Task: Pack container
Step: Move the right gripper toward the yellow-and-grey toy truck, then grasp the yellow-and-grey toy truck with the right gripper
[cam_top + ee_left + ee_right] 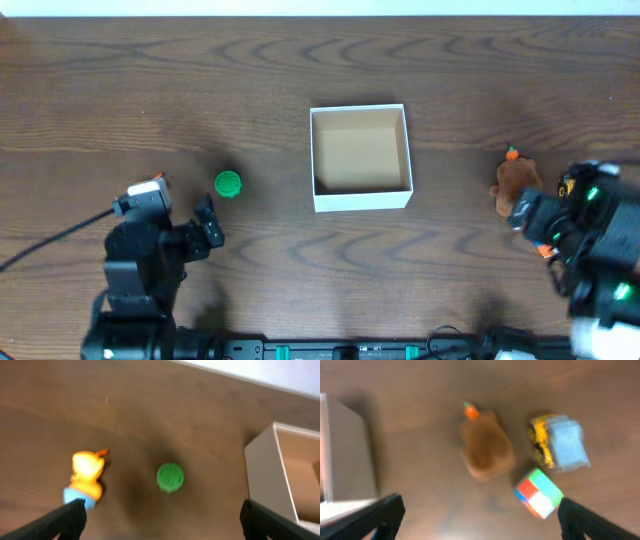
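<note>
The container point(361, 197), a white-walled square box with a tan inside, stands mid-table with nothing in it; its wall shows in the left wrist view point(265, 477) and the right wrist view point(347, 460). A green round toy point(228, 184) point(170, 477) lies left of it. An orange-and-blue duck toy point(86, 479) lies further left. My left gripper point(160, 520) is open and empty, just short of these two. A brown plush toy point(514, 182) point(486, 451), a yellow toy car point(559, 441) and a coloured cube point(538, 492) lie at the right. My right gripper point(477, 520) is open and empty before them.
The dark wooden table point(200, 80) stretches to a pale far edge. The left arm's black cable point(50, 243) trails off to the left. The car and cube are hidden under the right arm in the overhead view.
</note>
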Tool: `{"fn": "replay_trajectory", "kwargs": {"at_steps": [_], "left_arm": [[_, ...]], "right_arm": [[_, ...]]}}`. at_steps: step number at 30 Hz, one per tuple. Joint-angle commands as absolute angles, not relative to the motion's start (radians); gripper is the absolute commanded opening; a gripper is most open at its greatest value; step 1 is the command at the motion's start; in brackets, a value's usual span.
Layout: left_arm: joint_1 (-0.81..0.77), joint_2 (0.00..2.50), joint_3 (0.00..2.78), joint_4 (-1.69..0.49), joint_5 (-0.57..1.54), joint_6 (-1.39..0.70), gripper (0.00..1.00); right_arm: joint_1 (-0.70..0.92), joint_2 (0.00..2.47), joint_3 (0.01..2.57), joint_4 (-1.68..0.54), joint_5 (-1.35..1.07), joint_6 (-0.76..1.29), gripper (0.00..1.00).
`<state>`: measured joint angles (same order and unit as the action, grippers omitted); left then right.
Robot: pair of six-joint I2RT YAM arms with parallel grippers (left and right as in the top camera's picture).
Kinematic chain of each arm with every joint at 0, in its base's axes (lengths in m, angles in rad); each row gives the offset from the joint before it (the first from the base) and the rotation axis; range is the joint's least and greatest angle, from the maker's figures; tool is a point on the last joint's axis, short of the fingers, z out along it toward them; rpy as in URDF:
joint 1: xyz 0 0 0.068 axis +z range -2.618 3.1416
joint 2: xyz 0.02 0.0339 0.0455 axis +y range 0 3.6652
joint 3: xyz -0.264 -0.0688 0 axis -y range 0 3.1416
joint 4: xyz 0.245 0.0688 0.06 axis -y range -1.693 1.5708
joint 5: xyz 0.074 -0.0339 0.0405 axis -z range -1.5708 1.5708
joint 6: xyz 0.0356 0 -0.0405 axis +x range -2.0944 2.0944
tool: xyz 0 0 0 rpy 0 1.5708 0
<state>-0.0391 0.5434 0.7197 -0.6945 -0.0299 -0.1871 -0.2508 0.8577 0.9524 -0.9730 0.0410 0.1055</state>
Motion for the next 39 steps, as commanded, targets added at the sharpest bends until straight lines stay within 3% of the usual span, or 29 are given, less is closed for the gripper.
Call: {"fn": "replay_trajectory", "kwargs": {"at_steps": [1,8,13,20,28,39], "left_arm": [[-0.036,0.629,0.834,-0.768,-0.034,-0.197,0.98],[-0.036,0.67,0.88,-0.805,-0.034,-0.197,0.98],[-0.036,0.67,0.88,-0.819,-0.035,-0.197,0.98],[-0.036,0.678,0.88,-0.818,-0.035,-0.196,0.98],[-0.036,0.696,0.88,-0.818,-0.035,-0.196,0.98],[-0.036,0.746,0.88,-0.818,-0.035,-0.197,0.98]], "right_arm": [[-0.339,1.037,1.124,-1.093,0.019,-0.055,0.99],[-0.422,1.334,1.373,-1.199,-0.113,-0.189,0.99],[-0.447,1.462,1.448,-1.141,-0.007,-0.233,0.99],[-0.514,1.59,1.449,-1.067,0.012,-0.376,0.99],[-0.62,1.73,1.439,-1.061,0.006,-0.352,0.99],[-0.636,1.838,1.394,-1.035,-0.009,-0.352,0.99]]}}
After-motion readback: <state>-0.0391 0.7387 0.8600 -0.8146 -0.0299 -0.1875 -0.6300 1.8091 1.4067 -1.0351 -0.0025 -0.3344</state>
